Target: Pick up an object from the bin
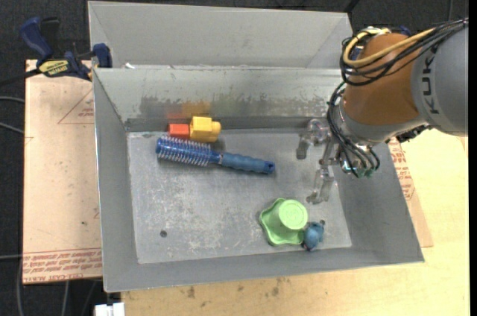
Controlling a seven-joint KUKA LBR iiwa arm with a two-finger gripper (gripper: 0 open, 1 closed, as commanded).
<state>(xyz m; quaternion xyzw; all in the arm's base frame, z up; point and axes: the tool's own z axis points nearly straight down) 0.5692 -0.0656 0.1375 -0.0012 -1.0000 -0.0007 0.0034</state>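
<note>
Grey bin (112,180) contents: yellow-orange block (195,129) far up-left of green cup (284,221); blue hairbrush (212,156) up-left of cup, nearer; small blue thing (314,235) touching cup's right. Gripper (308,177) just up-right of cup, fingers spread over bare floor.

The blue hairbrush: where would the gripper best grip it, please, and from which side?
Probably its slim handle, from straight above, closing across it: it lies flat with bare floor either side, whereas the bristly head nears the yellow block.

arm link (447,76): grey, black lettering | wrist cover (380,95): orange | cables (347,57): yellow, black | end effector (313,169): metal
</note>
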